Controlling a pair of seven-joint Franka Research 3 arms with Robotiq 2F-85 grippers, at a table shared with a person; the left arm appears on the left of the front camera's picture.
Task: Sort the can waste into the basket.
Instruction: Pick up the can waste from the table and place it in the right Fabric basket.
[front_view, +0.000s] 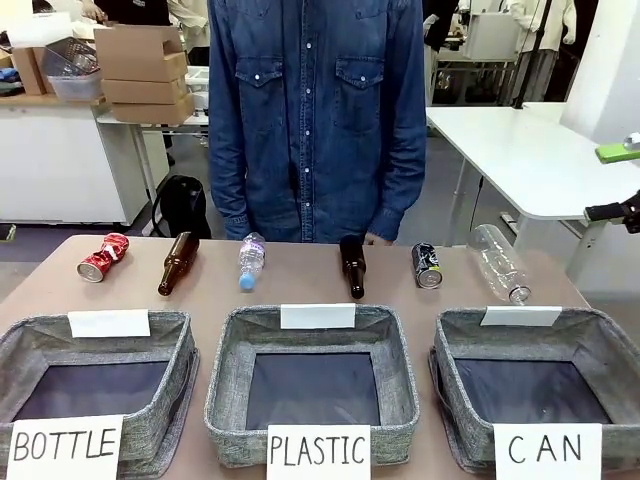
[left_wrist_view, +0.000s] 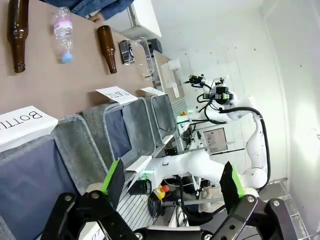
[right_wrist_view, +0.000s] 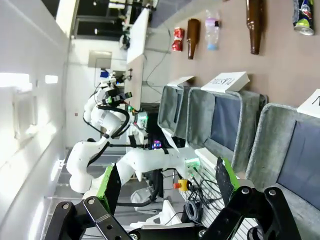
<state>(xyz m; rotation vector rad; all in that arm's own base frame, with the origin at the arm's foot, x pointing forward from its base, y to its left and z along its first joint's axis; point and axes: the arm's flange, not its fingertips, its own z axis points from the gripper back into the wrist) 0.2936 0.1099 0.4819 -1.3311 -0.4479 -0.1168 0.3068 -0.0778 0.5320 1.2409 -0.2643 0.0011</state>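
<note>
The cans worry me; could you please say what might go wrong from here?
The red can lies far left, the CAN basket far right: dropped midway, it could land in the PLASTIC basket. The black can lies on its side between a brown bottle and a clear bottle and may roll.

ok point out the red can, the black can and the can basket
red can (front_view: 104, 257), front view, middle of its side
black can (front_view: 427, 265), front view, middle of its side
CAN basket (front_view: 600, 338), front view, far wall
</note>
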